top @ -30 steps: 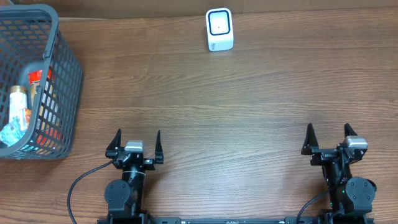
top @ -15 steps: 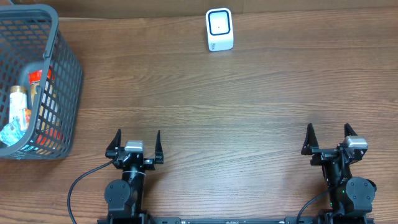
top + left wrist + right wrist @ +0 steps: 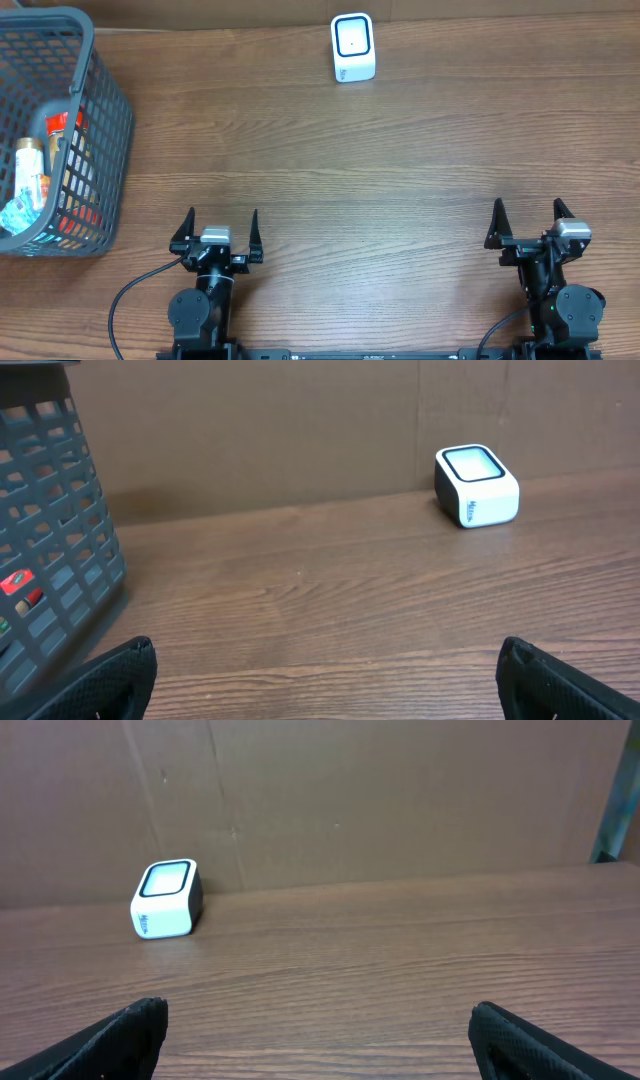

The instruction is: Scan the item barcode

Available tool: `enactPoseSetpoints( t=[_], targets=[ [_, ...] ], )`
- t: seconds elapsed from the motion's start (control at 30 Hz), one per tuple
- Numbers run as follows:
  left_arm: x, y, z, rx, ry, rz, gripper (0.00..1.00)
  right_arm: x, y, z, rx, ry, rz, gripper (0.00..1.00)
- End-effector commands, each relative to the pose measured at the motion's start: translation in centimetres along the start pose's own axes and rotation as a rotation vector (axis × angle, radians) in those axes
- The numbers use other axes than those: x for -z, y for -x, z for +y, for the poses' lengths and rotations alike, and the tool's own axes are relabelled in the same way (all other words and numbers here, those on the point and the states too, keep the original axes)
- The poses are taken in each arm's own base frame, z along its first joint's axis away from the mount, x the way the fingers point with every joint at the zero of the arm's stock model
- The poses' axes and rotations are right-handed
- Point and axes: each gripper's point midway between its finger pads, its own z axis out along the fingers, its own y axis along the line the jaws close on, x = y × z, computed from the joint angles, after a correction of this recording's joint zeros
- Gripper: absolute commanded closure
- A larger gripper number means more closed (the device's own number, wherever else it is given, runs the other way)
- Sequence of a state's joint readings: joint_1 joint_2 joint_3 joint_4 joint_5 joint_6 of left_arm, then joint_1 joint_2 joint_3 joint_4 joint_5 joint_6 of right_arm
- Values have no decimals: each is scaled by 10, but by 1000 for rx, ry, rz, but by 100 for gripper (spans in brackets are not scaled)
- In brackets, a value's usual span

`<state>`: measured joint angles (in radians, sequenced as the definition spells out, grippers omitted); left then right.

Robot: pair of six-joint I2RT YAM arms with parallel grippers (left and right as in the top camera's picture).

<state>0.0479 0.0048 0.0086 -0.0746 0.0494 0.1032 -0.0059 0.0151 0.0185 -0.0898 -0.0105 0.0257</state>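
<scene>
A white barcode scanner (image 3: 353, 48) with a pale, dark-rimmed window stands at the far edge of the wooden table; it also shows as the scanner (image 3: 477, 484) in the left wrist view and the scanner (image 3: 167, 898) in the right wrist view. Items lie in a grey basket (image 3: 100, 110) at the far left: a pale bottle (image 3: 29, 172), a red package (image 3: 66, 128), a bluish packet (image 3: 17, 214). My left gripper (image 3: 221, 221) rests open at the near left, nothing between its fingers. My right gripper (image 3: 529, 217) rests open at the near right, also empty.
The basket wall (image 3: 45, 550) fills the left side of the left wrist view. A brown cardboard backdrop (image 3: 400, 800) rises behind the table's far edge. Bare wood (image 3: 350, 170) stretches between the grippers and the scanner.
</scene>
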Motion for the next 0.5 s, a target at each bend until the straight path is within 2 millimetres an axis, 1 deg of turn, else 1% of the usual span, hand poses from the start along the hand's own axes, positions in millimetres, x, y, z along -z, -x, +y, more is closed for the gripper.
enactPoseSetpoints(
  t=[0.0, 0.47],
  targets=[
    [0, -2, -2, 22, -14, 3, 0, 0, -1, -3, 5, -14, -5, 0],
    [0, -1, -2, 21, -14, -2, 0, 0, -1, -3, 5, -14, -5, 0]
  ],
)
